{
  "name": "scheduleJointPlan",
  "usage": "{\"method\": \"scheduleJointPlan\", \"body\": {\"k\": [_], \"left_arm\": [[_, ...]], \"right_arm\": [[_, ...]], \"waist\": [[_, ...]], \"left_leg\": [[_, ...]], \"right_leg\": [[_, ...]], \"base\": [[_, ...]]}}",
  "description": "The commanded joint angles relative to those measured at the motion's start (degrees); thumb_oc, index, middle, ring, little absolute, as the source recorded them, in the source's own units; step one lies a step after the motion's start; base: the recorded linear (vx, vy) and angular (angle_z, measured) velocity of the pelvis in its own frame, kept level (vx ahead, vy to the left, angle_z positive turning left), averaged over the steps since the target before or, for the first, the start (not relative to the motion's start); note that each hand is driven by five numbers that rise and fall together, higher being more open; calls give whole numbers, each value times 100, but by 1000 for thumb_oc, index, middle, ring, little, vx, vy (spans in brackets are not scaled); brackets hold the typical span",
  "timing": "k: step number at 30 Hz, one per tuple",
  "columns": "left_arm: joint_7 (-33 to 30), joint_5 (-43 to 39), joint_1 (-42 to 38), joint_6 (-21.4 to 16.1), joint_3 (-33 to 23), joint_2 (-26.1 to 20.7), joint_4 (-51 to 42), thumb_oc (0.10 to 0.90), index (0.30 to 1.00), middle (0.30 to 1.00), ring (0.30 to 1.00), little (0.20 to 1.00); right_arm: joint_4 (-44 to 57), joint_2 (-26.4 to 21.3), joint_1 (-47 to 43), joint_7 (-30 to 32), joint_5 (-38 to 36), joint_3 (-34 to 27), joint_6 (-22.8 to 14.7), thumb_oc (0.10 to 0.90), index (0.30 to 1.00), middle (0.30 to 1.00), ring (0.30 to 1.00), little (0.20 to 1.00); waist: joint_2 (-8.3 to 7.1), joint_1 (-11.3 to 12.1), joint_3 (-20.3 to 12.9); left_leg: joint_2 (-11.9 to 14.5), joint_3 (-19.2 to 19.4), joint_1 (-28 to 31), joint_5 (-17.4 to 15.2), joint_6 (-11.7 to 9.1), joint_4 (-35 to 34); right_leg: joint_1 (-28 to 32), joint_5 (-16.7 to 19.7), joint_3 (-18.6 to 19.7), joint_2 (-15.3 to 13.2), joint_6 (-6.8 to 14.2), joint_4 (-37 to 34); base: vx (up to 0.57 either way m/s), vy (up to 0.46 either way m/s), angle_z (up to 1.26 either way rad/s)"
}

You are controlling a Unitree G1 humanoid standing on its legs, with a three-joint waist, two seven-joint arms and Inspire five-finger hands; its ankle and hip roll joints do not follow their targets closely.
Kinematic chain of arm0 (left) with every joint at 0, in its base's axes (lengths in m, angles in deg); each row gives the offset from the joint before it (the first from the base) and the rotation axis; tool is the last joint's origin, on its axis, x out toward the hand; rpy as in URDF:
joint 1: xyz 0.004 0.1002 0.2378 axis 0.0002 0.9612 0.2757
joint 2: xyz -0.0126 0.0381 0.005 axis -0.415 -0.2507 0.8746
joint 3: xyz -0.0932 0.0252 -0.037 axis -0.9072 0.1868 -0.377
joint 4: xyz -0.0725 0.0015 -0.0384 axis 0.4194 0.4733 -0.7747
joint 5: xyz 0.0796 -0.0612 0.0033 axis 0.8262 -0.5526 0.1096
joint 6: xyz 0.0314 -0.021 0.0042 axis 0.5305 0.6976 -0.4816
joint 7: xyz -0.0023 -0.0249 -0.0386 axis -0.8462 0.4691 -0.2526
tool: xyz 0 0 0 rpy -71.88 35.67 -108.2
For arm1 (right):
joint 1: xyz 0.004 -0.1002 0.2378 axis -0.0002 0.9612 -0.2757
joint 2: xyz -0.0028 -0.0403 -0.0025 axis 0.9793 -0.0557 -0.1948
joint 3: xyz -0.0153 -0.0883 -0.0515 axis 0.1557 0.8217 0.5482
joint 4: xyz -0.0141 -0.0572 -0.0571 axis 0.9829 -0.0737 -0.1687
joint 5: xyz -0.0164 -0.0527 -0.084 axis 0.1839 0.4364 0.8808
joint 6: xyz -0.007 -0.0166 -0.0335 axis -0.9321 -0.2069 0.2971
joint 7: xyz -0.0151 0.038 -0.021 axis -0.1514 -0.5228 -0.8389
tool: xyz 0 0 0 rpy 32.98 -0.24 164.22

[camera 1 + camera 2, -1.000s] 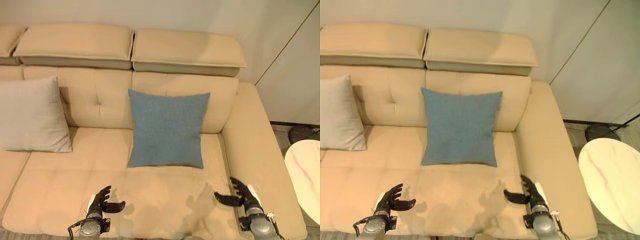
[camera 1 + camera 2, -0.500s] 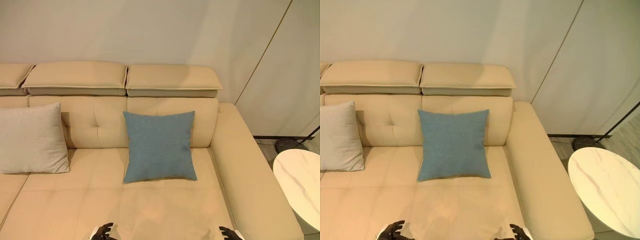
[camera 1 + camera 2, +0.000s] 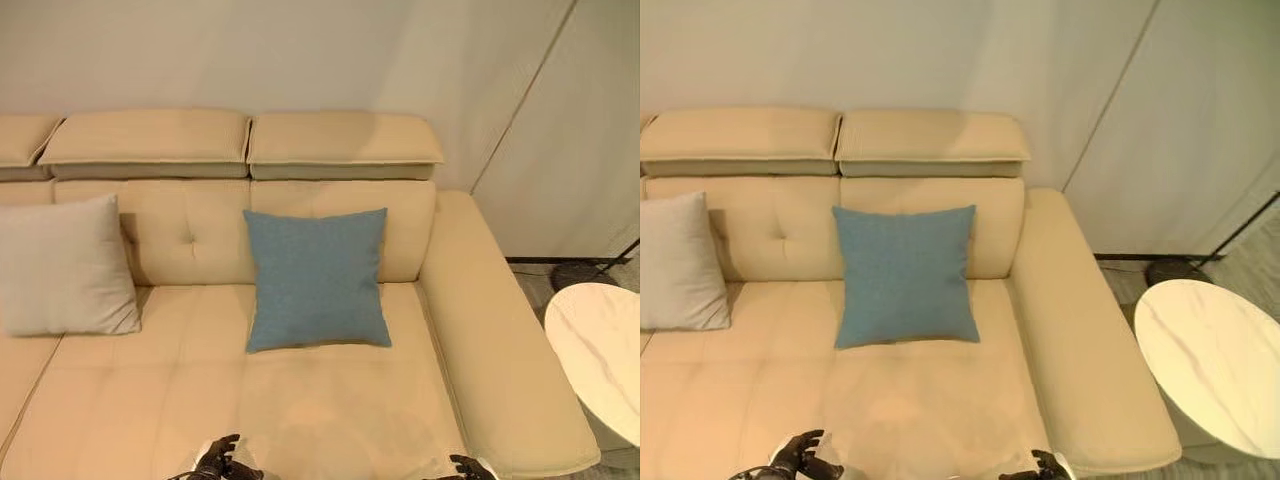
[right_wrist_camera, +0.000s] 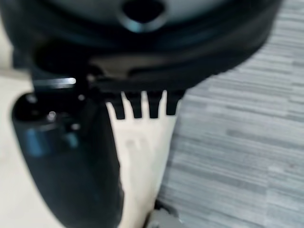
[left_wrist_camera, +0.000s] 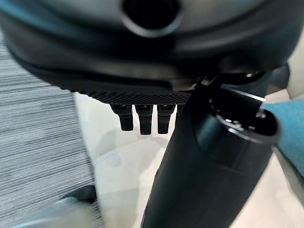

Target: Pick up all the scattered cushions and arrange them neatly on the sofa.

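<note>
The blue cushion [image 3: 316, 278] and grey cushion [image 3: 66, 265] leaned upright against the sofa [image 3: 330, 400] backrest, tidily placed; both hands [image 3: 218, 460] hung spread, empty.

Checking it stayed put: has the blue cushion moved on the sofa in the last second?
No. The blue cushion leans on the same sofa backrest panel; only the camera shifted.

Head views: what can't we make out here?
- Left hand, right hand: cut off by the bottom edge of the left eye view; right palm mostly out of frame.
- Grey cushion: left side cropped by the frame edge.
- Sofa: its left part runs out of frame, so any cushions there are unseen.
- Blue cushion: a sliver behind the thumb in the left wrist view.
- Round table: cut by the right edge.
</note>
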Motion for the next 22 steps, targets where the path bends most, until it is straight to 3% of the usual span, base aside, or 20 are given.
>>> {"method": "scheduleJointPlan", "body": {"k": [1,6,8,10,13,16,18,22], "left_arm": [[-173,77,-258,-178,-66,-390,9,800,900,900,900,900],[-222,-43,-276,-159,-222,-434,172,800,900,900,900,900],[-229,-46,-286,-149,-238,-445,277,800,900,900,900,900],[-231,98,-323,-93,-160,-478,386,800,900,900,900,900],[-245,143,-355,-75,-127,-500,441,800,900,900,900,900],[-274,60,-359,-56,-199,-504,483,800,900,900,900,900],[-324,82,-345,-36,-246,-464,555,800,900,900,900,900],[-313,121,-262,-23,-236,-356,646,800,900,900,900,900]], "right_arm": [[-160,1,-218,146,266,47,90,800,900,900,900,900],[-136,76,-344,176,419,193,144,800,900,900,900,900],[-76,133,-441,174,483,269,183,800,900,900,900,900],[-104,180,-483,152,521,386,197,800,900,900,900,900],[-154,173,-482,161,497,377,163,800,900,900,900,900],[-294,200,-436,168,535,321,199,800,900,900,900,900],[-367,184,-432,209,547,294,240,800,900,900,900,900],[-320,143,-407,207,477,255,208,800,900,900,900,900]], "waist": [[-297,125,46],[-403,236,153],[-457,275,318],[-393,368,424],[-306,435,365],[-315,565,248],[-348,609,36],[-338,570,-98]], "left_leg": [[-312,-262,340,-557,-25,83],[-429,-303,278,-407,86,-168],[-441,-258,140,-288,151,-147],[-378,-214,-68,-132,253,-107],[-315,-217,-113,-21,303,-220],[-334,-132,-114,62,272,-373],[-337,14,-117,133,212,-495],[-255,92,-39,226,123,-677]], "right_leg": [[-437,85,342,132,569,137],[-678,217,385,66,736,200],[-998,324,391,5,854,657],[-895,-240,402,94,721,1458],[-744,-527,383,91,595,1927],[-302,-628,346,-41,555,1619],[59,-703,368,-10,605,957],[255,-677,459,113,582,480]], "base": [[-130,146,15],[-171,135,-15],[-313,81,-39],[-339,101,-50],[-120,34,-7],[-78,-41,-1],[-8,-105,-16],[-12,-92,-20]]}}
